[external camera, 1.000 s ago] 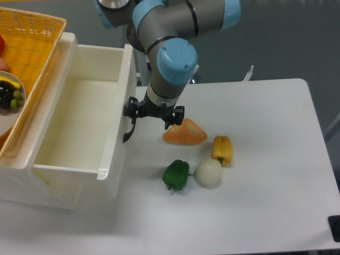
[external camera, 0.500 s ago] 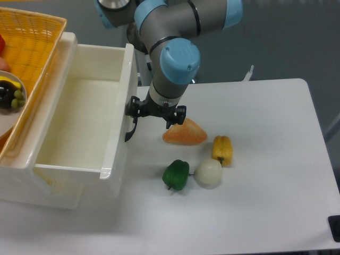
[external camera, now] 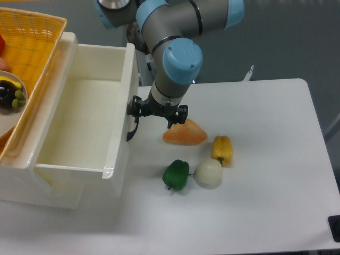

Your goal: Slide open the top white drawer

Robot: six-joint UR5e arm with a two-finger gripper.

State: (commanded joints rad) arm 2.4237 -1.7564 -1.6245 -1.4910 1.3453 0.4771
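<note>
Looking down at the table (external camera: pixel 276 212), you see the top white drawer (external camera: pixel 79 133) at the left: a glossy cream-white box, pulled well out of the cabinet so its bare interior shows. Its front panel faces right, and the curved black handle (external camera: pixel 131 131) stands out from that panel, well above the tabletop.

Your gripper (external camera: pixel 158 112) hangs under the grey and blue arm (external camera: pixel 175 58), right beside the drawer front, with its black fingers (external camera: pixel 137 106) at the upper end of the handle. From this angle you cannot tell whether the claw is clamped on the handle or merely touching it.

An orange woven basket (external camera: pixel 32 48) sits on top of the cabinet at upper left, holding a plate (external camera: pixel 4 125) with dark and green items.

To the right of the drawer front lies an orange wedge (external camera: pixel 185 134), just below the gripper. Near it are a yellow pepper (external camera: pixel 222 149), a white round vegetable (external camera: pixel 207 173) and a green pepper (external camera: pixel 176 175), the last two almost touching. The drawer's front corner lies near the green pepper, with a strip of bare table between them. Beyond the vegetables, the right half of the table is open white surface.
</note>
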